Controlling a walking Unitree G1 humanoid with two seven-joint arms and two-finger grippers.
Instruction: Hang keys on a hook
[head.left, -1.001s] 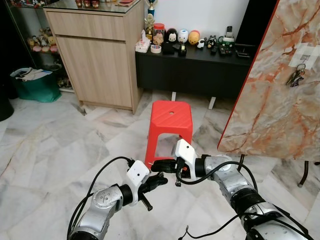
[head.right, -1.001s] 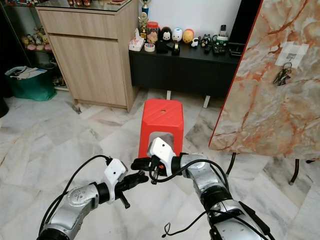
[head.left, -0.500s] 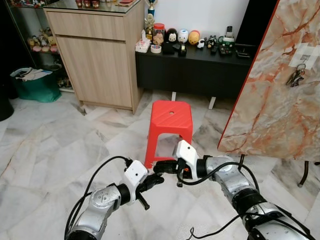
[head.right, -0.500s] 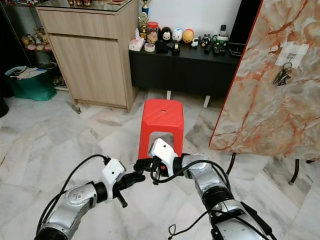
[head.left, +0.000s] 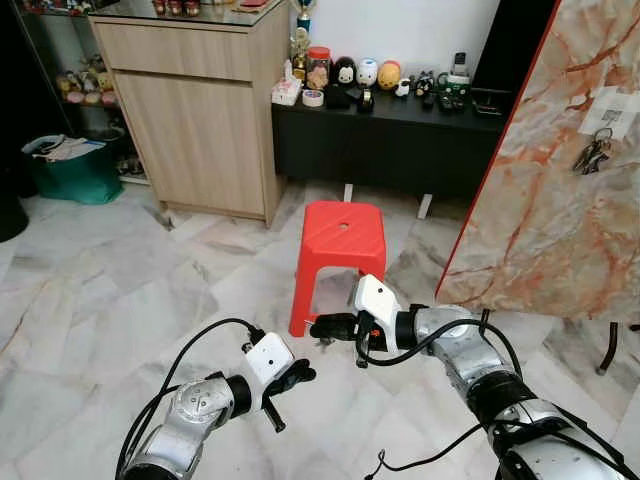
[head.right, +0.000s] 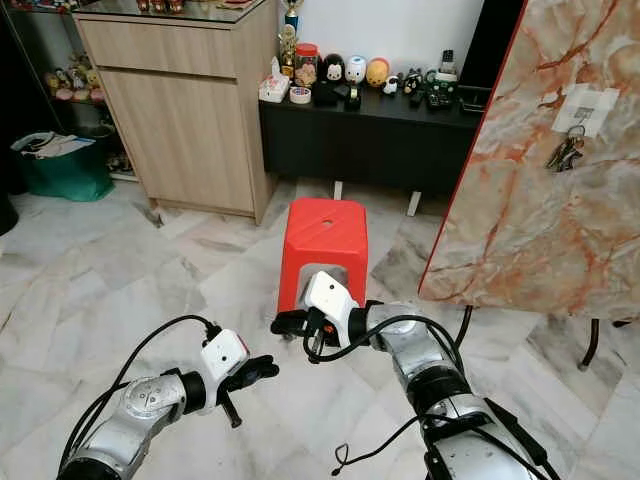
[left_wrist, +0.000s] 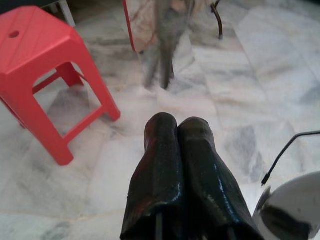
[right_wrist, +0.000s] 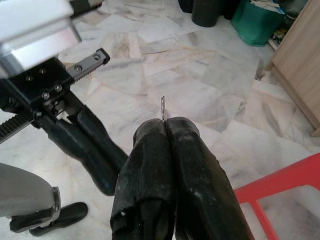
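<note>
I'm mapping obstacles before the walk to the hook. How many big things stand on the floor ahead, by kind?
Red plastic stool: 1
Light wooden cabinet: 1
Low black sideboard: 1
Marble-patterned board with a red edge: 1
Green bag: 1
Total: 5

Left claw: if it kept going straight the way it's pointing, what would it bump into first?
Probably the marble floor. The left claw, fingers shut, points out over open tiles, with the red stool off to one side. The orange marble panel lies farther ahead, though depth is unclear.
</note>
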